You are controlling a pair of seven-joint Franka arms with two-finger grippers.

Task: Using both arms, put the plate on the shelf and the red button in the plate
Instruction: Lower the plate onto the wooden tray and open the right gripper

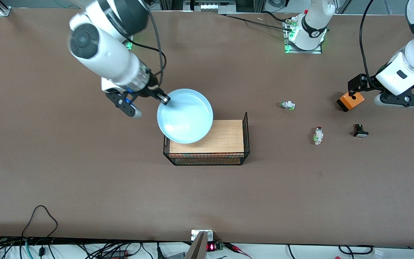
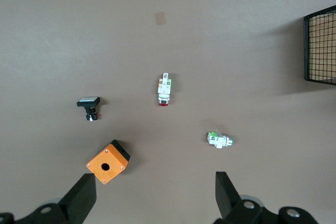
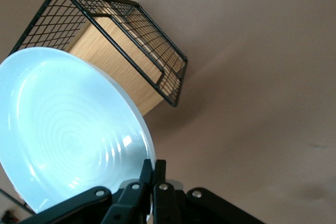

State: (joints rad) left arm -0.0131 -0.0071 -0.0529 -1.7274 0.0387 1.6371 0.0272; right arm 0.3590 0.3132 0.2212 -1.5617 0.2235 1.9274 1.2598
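On the brown counter [image 1: 84, 187], the wire-sided tray [image 1: 207, 158] with its wooden floor sits nearest the front camera and serves as the landmark. Toward the left arm's end of the counter from the tray, and about level with it, lies the red button [image 1: 318, 135], a small white switch body with a red cap, resting on its side on the bare surface. A black push-button with a white top [image 1: 360, 131] lies beside it, closer still to the left arm's end. Farther from the camera than the red button lies a white switch with a green and silver cap [image 1: 288, 105], well apart from the tray. An orange box with a round hole [image 1: 350, 101] sits farther from the camera than the black push-button. The left end effector [image 2: 155, 195] hangs over the counter near the orange box, fingers spread wide and holding nothing. The plate [image 1: 185, 116], pale light-blue with a raised rim, is in the air, tilted, over the tray's end that faces the right arm and overhanging the tray's edge that lies farthest from the camera. The right end effector [image 1: 162, 98] pinches the plate's rim, its fingers [image 3: 152, 179] clamped tight on the edge, as the right wrist view shows.
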